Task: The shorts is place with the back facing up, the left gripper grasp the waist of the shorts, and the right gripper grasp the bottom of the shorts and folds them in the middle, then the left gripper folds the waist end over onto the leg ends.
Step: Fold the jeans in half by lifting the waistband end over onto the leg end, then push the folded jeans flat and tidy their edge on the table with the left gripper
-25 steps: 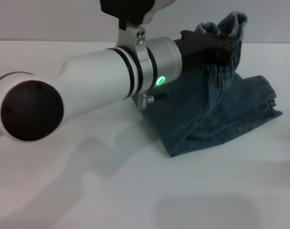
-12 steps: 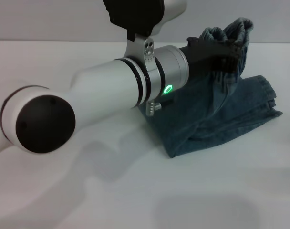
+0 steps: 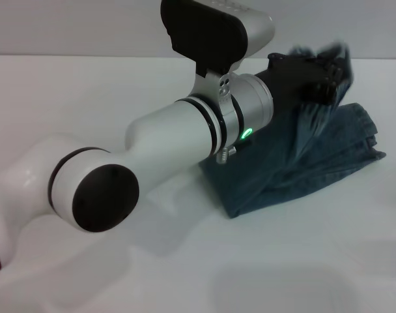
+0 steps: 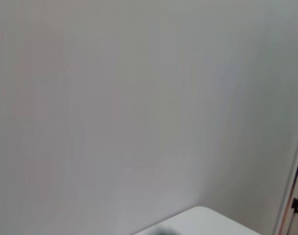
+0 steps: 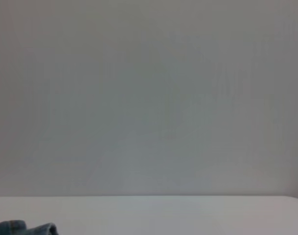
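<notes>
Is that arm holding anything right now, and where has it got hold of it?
Yes. The left tool has the denim shorts pinched at the gathered waistband, lifted above the rest lying on the white table. The right tool is out of sight.

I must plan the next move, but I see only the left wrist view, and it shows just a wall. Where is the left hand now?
Observer: In the head view the left hand grips the waist of the shorts, lifted above the table.
Operator: And the legs of the shorts?
Observer: They rest on the table, folded in layers.
Operator: Is the right hand near?
Observer: It shows in no view; the right wrist view catches only a corner of the shorts.
</notes>
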